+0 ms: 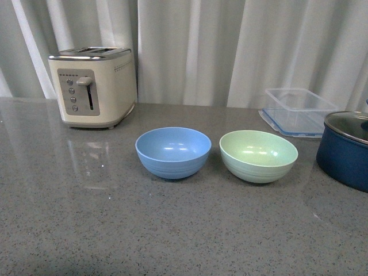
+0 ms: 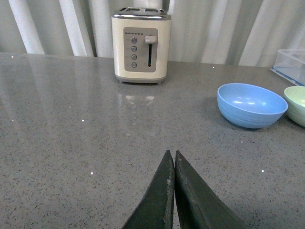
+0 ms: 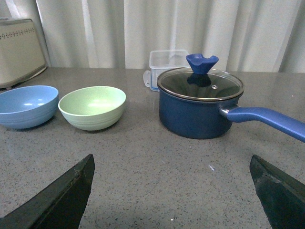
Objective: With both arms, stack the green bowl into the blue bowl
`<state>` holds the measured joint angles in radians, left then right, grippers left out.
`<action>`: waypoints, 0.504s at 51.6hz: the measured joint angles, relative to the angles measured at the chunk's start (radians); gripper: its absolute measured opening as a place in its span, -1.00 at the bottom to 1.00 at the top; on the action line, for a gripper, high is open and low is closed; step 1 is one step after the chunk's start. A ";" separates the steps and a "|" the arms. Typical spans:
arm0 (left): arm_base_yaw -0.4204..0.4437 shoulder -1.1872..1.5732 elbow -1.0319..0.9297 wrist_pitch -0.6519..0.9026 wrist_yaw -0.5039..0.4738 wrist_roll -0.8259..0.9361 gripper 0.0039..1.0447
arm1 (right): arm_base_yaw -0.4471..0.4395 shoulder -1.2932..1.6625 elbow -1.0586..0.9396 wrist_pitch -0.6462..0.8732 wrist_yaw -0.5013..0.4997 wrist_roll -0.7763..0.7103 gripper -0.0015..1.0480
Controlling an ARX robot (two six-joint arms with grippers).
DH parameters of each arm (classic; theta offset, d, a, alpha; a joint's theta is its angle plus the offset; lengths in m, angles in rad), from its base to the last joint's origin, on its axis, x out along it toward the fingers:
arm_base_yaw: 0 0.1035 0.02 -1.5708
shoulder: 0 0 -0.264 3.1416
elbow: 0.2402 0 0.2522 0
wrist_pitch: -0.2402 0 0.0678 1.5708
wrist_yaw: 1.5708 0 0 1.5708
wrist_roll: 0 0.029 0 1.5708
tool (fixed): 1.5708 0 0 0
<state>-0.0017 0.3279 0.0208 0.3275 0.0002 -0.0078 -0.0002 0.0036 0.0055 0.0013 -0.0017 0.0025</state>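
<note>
The blue bowl [image 1: 173, 152] and the green bowl [image 1: 258, 155] sit upright side by side on the grey counter, a small gap between them, blue on the left. Both are empty. Neither arm shows in the front view. In the left wrist view my left gripper [image 2: 172, 155] is shut and empty, low over bare counter, well short of the blue bowl [image 2: 251, 104]; the green bowl [image 2: 297, 104] is cut by the frame edge. In the right wrist view my right gripper [image 3: 171, 164] is open and empty, short of the green bowl [image 3: 92, 107] and blue bowl [image 3: 26, 105].
A cream toaster [image 1: 93, 85] stands at the back left. A dark navy pot with glass lid [image 1: 347, 146] sits right of the green bowl, its long handle [image 3: 267, 119] pointing sideways. A clear plastic container [image 1: 298, 111] stands behind the pot. White curtains hang behind the counter.
</note>
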 joint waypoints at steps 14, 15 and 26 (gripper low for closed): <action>0.000 -0.100 0.000 -0.095 0.000 0.000 -0.93 | 0.000 0.000 0.000 0.000 0.000 0.000 0.81; 0.000 -0.106 0.000 -0.101 0.000 0.000 -0.93 | 0.000 0.000 0.000 0.000 0.000 0.000 0.81; 0.000 -0.249 0.000 -0.273 0.000 0.000 -0.93 | 0.000 0.000 0.000 0.000 0.000 0.000 0.81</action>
<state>-0.0017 0.0792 0.0212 0.0544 0.0002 -0.0078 -0.0002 0.0036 0.0055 0.0013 -0.0017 0.0025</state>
